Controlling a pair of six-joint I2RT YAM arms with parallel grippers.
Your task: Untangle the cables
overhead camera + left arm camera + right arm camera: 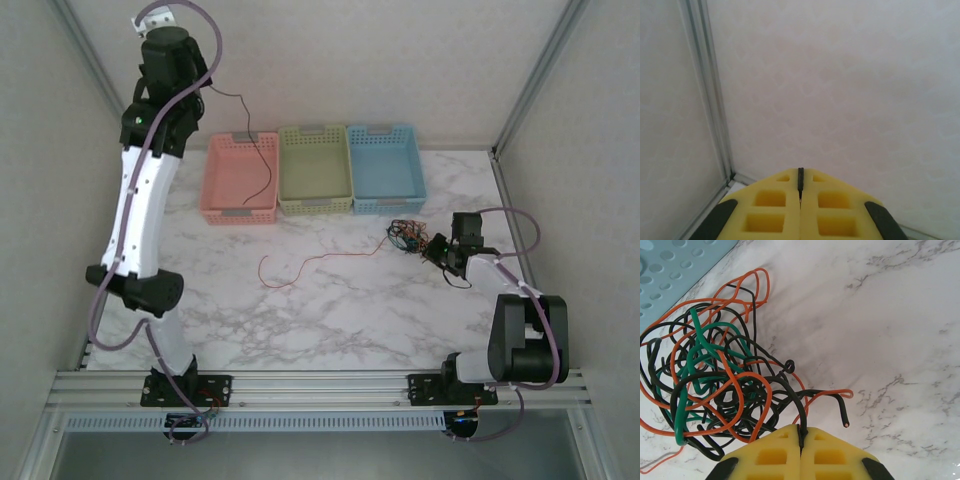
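Left pincer (pixel 800 175): clenched on a thin black wire (pixel 262 150), upper left, over pink plastic basket (pixel 240 215).
Right pincer (pixel 801 429): pinching the black-orange-green wire tangle (pixel 715 375), centre right.
Progress: red wire (pixel 320 262) free mid-frame; tangle unsolved.

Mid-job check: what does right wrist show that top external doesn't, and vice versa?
Right wrist: separate black, orange and green strands in the tangle, one black strand pinched in the shut yellow fingers. Top external: the raised left arm dangling a black cable over the pink basket, a loose red cable on the table. Both: the tangle beside the blue basket on marble.
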